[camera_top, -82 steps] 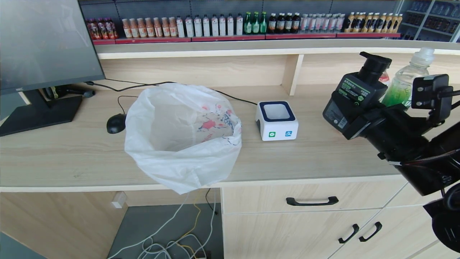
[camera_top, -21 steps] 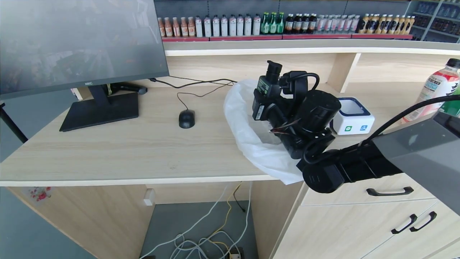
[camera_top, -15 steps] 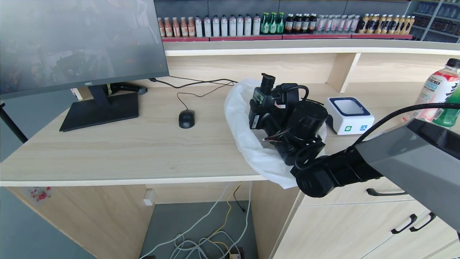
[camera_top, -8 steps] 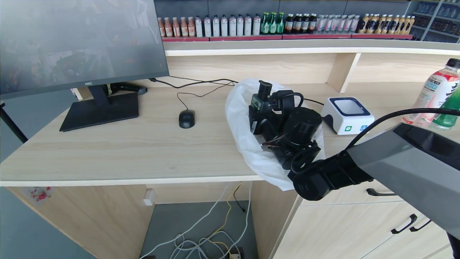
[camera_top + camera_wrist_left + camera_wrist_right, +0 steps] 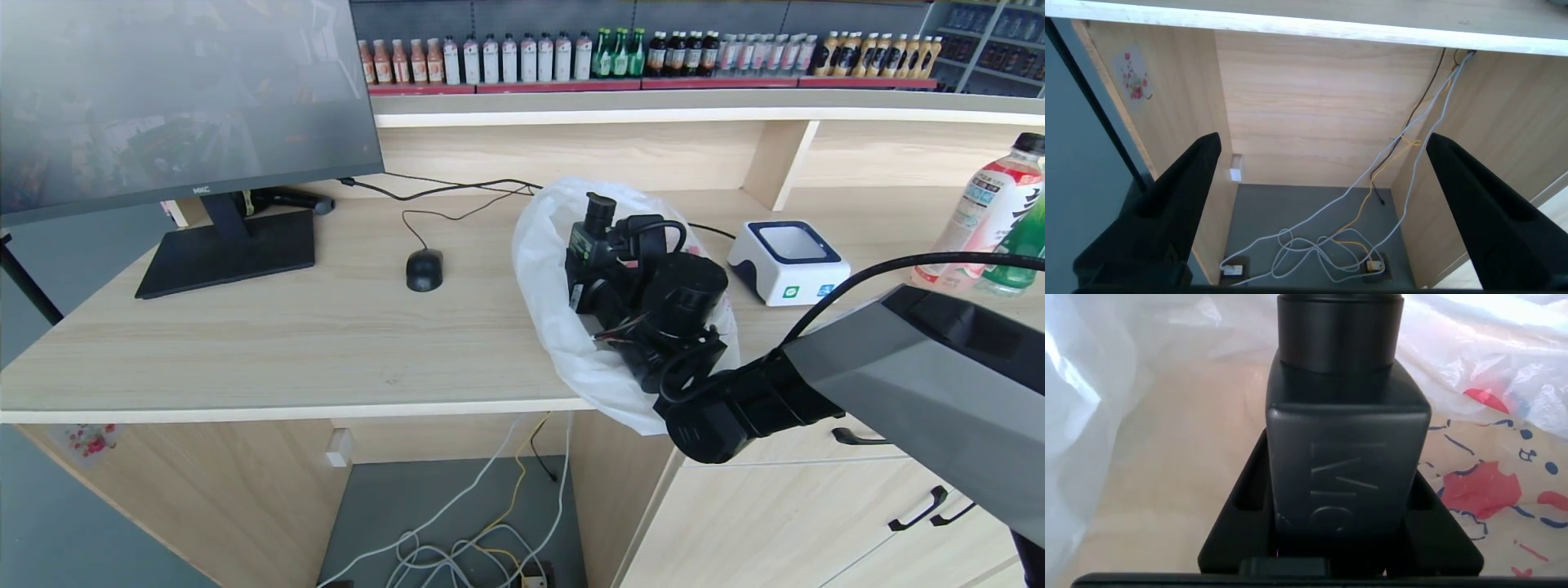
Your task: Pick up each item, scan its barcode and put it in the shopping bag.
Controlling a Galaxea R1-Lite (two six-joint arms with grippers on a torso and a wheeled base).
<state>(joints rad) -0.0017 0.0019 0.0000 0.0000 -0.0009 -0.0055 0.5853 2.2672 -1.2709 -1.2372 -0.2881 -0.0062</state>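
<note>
Now the right gripper (image 5: 600,282), clamped on the bottle (image 5: 589,237), sinks lower into the bag (image 5: 543,269); bagging looks nearly done, release next.

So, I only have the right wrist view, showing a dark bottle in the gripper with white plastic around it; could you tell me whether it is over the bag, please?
Observer: Yes. From the head view, the right gripper holds the black pump bottle upright in the open mouth of the shopping bag.
Operator: Thank you. Where is the scanner?
Observer: The scanner sits on the counter beside the bag, on its right.
Operator: Is anything left to scan?
Observer: A pink-labelled bottle and a green bottle stand at the counter's far right.
</note>
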